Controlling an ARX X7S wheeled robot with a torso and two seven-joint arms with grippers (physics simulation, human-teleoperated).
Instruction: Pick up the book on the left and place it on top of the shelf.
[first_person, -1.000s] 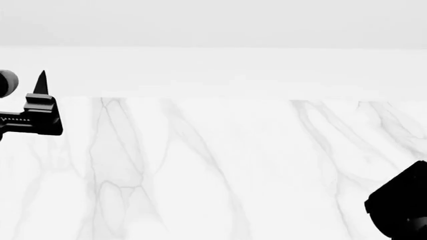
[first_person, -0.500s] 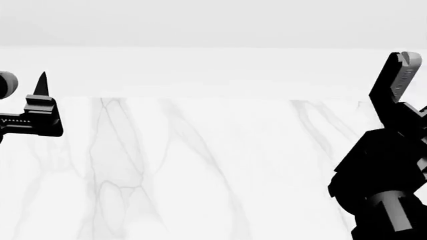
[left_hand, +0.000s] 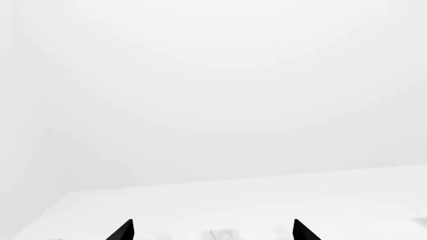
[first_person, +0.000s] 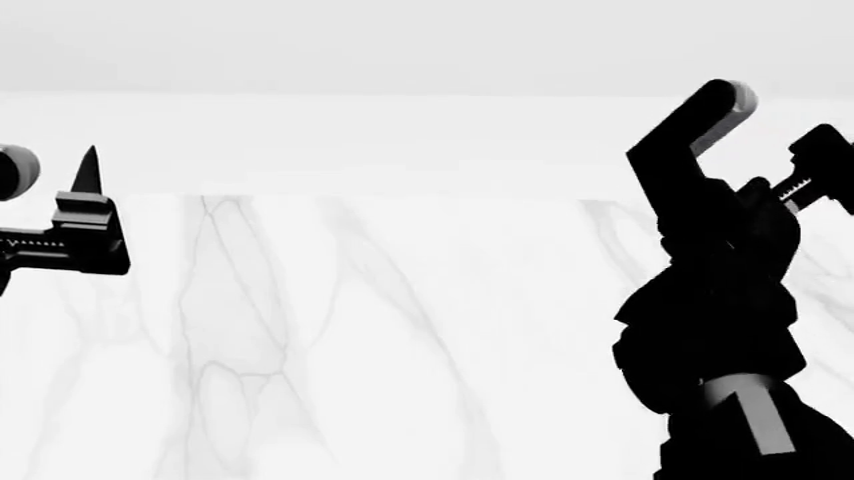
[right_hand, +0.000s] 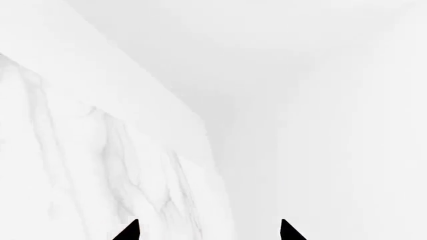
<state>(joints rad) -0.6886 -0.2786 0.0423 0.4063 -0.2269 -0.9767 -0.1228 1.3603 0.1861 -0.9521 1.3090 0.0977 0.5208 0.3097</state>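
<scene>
Although the task turns on the book and the shelf, neither shows in any view; where they stand cannot be told from here. All that lies in sight is the white marble-veined surface (first_person: 400, 330), bare between the two arms, with a pale wall beyond it.

Over that surface's left side the left gripper (first_person: 80, 225) hangs with one pointed tip upward; its wrist view shows two dark fingertips (left_hand: 123, 230) set well apart with nothing between them, looking out at the wall. Over the surface's right side the right gripper (first_person: 767, 135) is raised high on its dark arm, its fingers (right_hand: 130, 231) likewise spread wide and empty, the wrist camera looking along the surface's far edge.

By these signs the task appears to be at its very start, in the searching step: nothing is grasped or approached. The next move probably calls for turning the head or base until the book comes into view, then bringing an open gripper down toward it.
</scene>
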